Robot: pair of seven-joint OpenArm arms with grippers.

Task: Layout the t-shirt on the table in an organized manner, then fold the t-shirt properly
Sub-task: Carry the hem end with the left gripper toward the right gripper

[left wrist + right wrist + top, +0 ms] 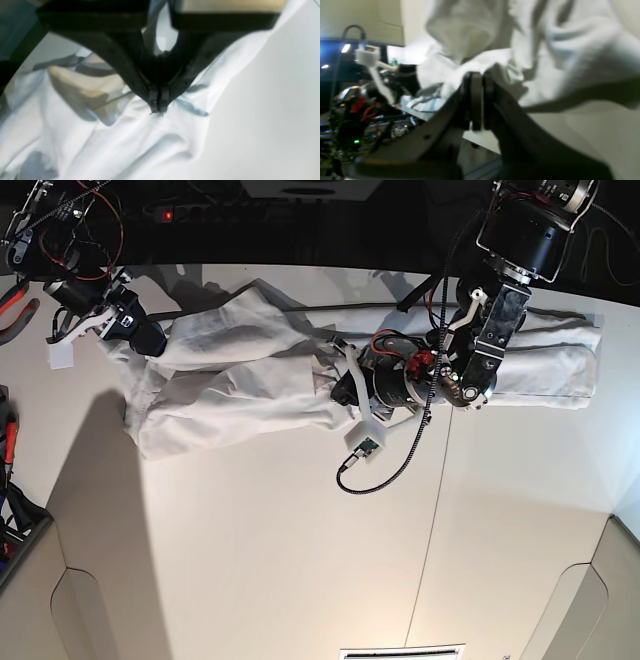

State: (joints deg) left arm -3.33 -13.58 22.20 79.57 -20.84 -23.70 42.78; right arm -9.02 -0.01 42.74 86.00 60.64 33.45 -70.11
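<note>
Shirt [240, 375] lies stretched and rumpled across the far side of the bench [300, 560]. Left pincer [158, 110] is pinched tight on its cloth near the middle; right pincer [476, 75] grips its bunched end.

We see the t-shirt [240, 370] lying bunched across the far part of the table [300, 560], strung between the two pincers. The right gripper [150, 340] sits at its one end; the left gripper [345, 385] sits near the middle — each closed on the cloth. Beyond the left gripper, the rest of the shirt lies folded on the table.
</note>
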